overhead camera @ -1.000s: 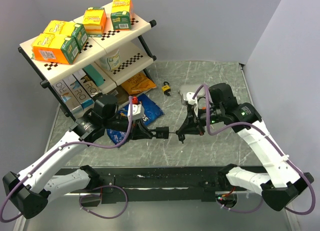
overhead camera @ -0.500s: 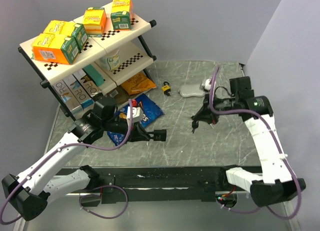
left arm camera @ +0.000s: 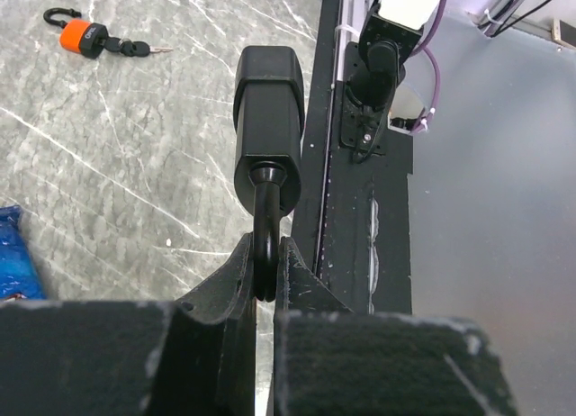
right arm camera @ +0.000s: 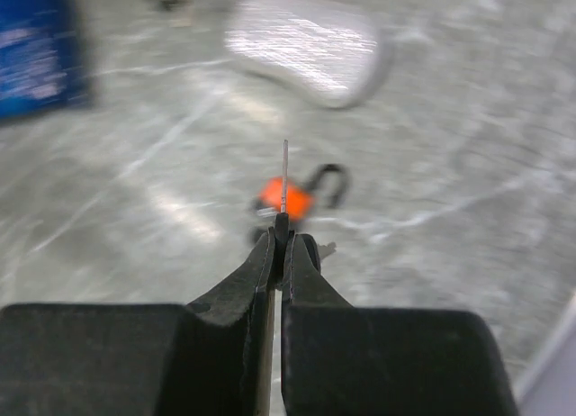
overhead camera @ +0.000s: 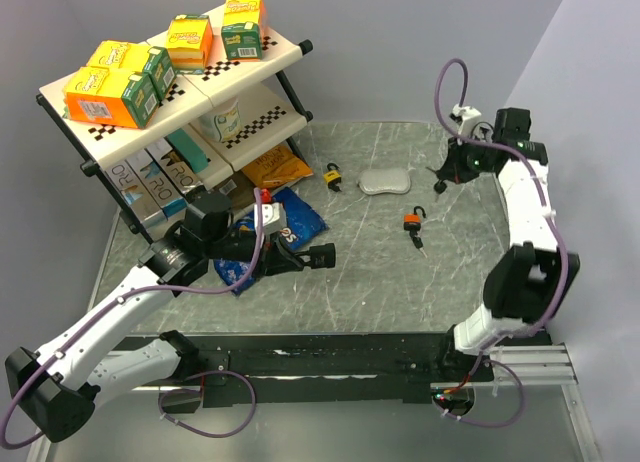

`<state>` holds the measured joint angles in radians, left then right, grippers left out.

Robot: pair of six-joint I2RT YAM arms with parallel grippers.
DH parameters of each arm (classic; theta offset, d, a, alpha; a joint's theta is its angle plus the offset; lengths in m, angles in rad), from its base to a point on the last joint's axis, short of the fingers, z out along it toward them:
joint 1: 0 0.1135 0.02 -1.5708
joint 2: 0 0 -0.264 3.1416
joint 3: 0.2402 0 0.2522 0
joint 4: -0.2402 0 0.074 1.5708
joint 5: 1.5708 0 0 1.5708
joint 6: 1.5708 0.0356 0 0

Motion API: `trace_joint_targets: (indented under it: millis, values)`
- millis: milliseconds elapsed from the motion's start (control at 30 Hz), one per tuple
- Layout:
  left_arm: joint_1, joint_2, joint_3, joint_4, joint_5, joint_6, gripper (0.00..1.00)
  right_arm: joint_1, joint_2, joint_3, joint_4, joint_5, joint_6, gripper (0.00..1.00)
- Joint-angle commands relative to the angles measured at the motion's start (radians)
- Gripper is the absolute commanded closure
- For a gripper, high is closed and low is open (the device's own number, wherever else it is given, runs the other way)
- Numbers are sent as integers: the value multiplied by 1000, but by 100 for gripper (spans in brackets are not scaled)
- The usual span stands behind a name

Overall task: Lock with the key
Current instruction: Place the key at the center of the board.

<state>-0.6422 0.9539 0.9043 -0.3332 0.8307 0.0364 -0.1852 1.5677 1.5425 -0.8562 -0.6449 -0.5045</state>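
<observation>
Key (right arm camera: 284, 175): thin metal blade sticks straight out past the tips of the right pincer (right arm camera: 283, 240), held up off the counter (overhead camera: 400, 292) at its far right. The pincer's two fingers are pressed together on the key's dark head, with no gap showing. The head is mostly buried between the fingers, so its shape cannot be made out, nor whether more keys hang from it.

The right wrist view is motion-blurred. An orange padlock (right arm camera: 286, 198) lies on the counter directly behind the blade, and a pale grey oval object (right arm camera: 306, 42) lies further off. Neither has a sharp edge.

In the top view the key is only a dark speck at the pincer tip. That view places the orange padlock in mid-counter, well apart from both pincers.

The left wrist view shows detail on the orange padlock: black shackle, with a small dark key bunch (left arm camera: 133, 48) lying touching its far end.

Left pincer (left arm camera: 266, 256): clamped nearly fully closed on the shackle (left arm camera: 264, 220) of the black padlock (left arm camera: 268, 119), body pointing away from the wrist. The keyhole face is not visible in any view.

Top view only: a yellow padlock (overhead camera: 333, 174) just left of the grey oval, a blue bag (overhead camera: 298, 218) by the left arm, and a shelf rack (overhead camera: 200, 92) at far left holding cartons. The lower shelf contents are partly hidden.
</observation>
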Motion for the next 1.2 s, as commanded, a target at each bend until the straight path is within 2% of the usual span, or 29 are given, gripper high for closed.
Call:
trace_joint_targets:
  millis: [0,233,500,867,1067,1167]
  values:
    - [4,-7,12,112,10,-30,99,-52,149,108,101,171,26,100]
    - [4,-4,-1,99,1,-29,99,-95,376,229,78,249,20,100]
    - [6,-7,-22,103,-2,-30,99,-99,523,303,52,312,-12,100]
    - [6,-14,-39,92,-5,-20,99,-112,591,269,54,395,-63,100]
    - [6,-9,-42,92,1,-15,99,-143,583,251,34,409,-103,100]
    - [6,-14,-45,88,-2,-7,99,-161,523,187,34,406,-135,100]
